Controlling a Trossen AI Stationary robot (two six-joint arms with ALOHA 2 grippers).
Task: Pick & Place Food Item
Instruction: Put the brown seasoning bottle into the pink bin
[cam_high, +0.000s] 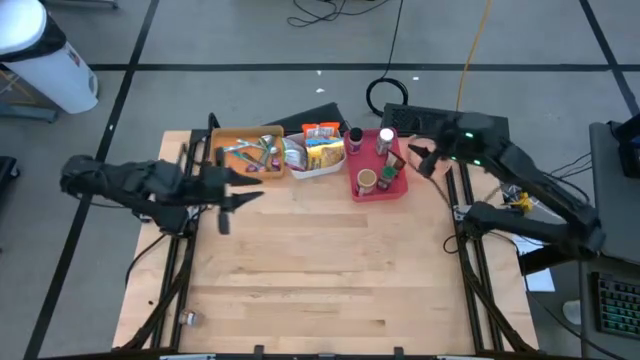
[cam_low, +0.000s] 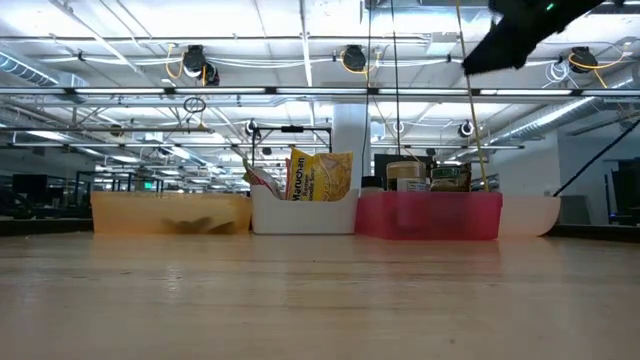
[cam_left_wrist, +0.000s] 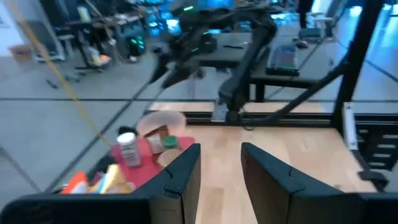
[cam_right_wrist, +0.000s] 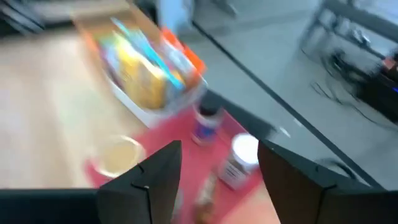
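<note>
Your right gripper (cam_right_wrist: 205, 171), fingers spread and empty, hovers above the red bin (cam_high: 392, 187) of jars (left gripper (cam_left_wrist: 221, 174) moves, slightly parted, beside the orange bin (cam_high: 232, 135)); next, draw back to the right side of the table.

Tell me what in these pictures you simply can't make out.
- Contents of the orange bin: a small tangle of cutlery in the high view; only shadows through its wall in the low view.
- Jar labels in the red bin: blurred in the right wrist view, too small elsewhere.
- Right gripper: its fingers stand apart and empty; the low view cuts it off at the top edge.
</note>
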